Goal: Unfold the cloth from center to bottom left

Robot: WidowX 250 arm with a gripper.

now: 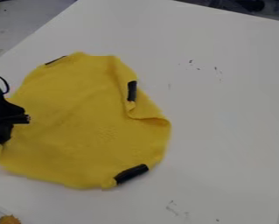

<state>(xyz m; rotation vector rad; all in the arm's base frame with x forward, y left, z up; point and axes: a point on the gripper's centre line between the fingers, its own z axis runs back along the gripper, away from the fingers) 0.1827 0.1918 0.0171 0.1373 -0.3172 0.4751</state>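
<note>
The black gripper (9, 118) is at the left edge of the camera view, over the left side of the yellow cloth (77, 127). The cloth lies spread in an uneven rounded shape on the left half of the white table. Black pieces mark its upper left edge, its right side and its lower right edge. On the right side the cloth is folded over, with a crease below the black piece there. Whether the gripper has hold of the cloth's left edge cannot be made out.
The white table (223, 131) extends right of the cloth, with small dark marks on it. An orange-yellow object (9, 219) with a pale rod is at the bottom left corner. Dark items stand beyond the table's top edge.
</note>
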